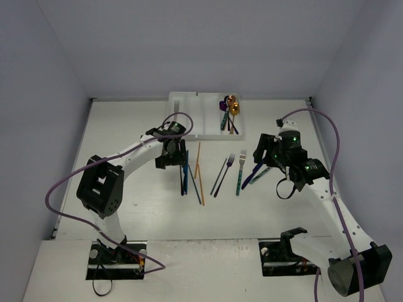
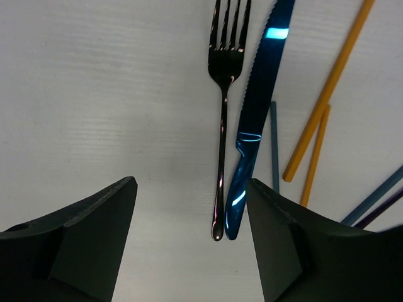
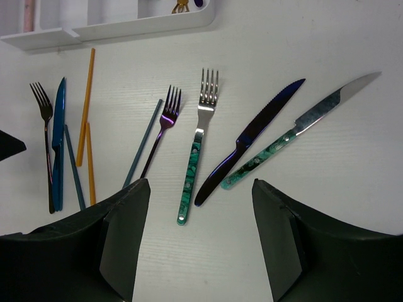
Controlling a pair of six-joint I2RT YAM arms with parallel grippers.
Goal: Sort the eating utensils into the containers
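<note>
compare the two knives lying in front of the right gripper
The dark knife is one glossy blue-purple piece; the green-handled knife has a silver blade and a marbled green handle. The dark knife's edge is visibly serrated; the green-handled knife's looks smooth. Both lie flat, slanted alike, side by side.

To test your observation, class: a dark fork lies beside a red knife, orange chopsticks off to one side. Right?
No: the knife beside the dark fork is blue, not red, as the left wrist view shows. The orange chopsticks do lie off to one side.
</note>
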